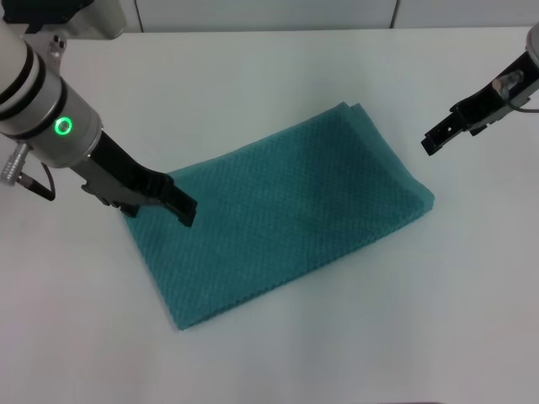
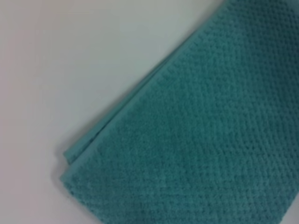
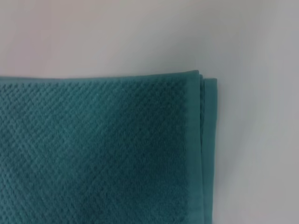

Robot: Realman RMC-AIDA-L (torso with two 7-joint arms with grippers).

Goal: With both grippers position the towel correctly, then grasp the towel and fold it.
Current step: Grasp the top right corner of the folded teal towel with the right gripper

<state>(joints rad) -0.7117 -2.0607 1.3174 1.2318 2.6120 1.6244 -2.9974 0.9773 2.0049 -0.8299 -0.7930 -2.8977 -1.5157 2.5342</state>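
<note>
The teal waffle-weave towel (image 1: 286, 219) lies flat on the white table (image 1: 278, 76), turned at an angle, with doubled layers showing at its corners. My left gripper (image 1: 185, 210) is low over the towel's left end, near the corner. My right gripper (image 1: 430, 142) hangs off the cloth, to the right of the towel's far right corner. A layered corner of the towel (image 2: 210, 140) shows in the left wrist view. The right wrist view shows another corner of the towel (image 3: 93, 149), with stacked hems along one edge. Neither wrist view shows its own gripper.
Bare white table surrounds the towel on every side. The table's back edge and a pale wall (image 1: 269, 13) run across the top of the head view. No other objects are in view.
</note>
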